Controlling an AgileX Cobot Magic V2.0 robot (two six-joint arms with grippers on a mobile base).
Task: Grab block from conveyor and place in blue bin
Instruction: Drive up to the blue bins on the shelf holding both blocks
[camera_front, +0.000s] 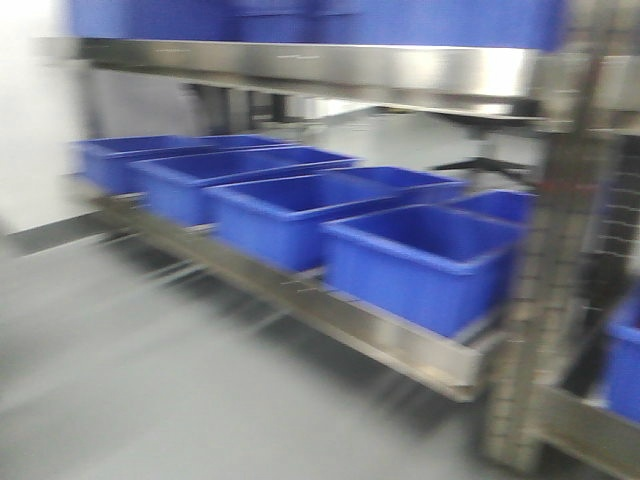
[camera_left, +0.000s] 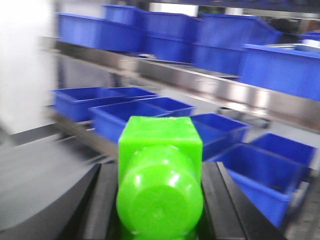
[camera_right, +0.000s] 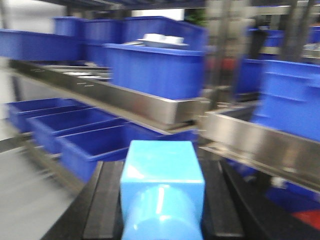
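My left gripper is shut on a bright green block with a round stud, held between its black fingers. My right gripper is shut on a light blue block, also with a round stud. A row of open blue bins stands on the lower steel shelf ahead; it also shows in the left wrist view and the right wrist view. The conveyor is out of view. Neither gripper shows in the front view. All views are motion-blurred.
A steel rack holds more blue bins on its upper shelf. A perforated steel upright stands at the right. Grey floor lies in front of the lower shelf. A white wall is at the left.
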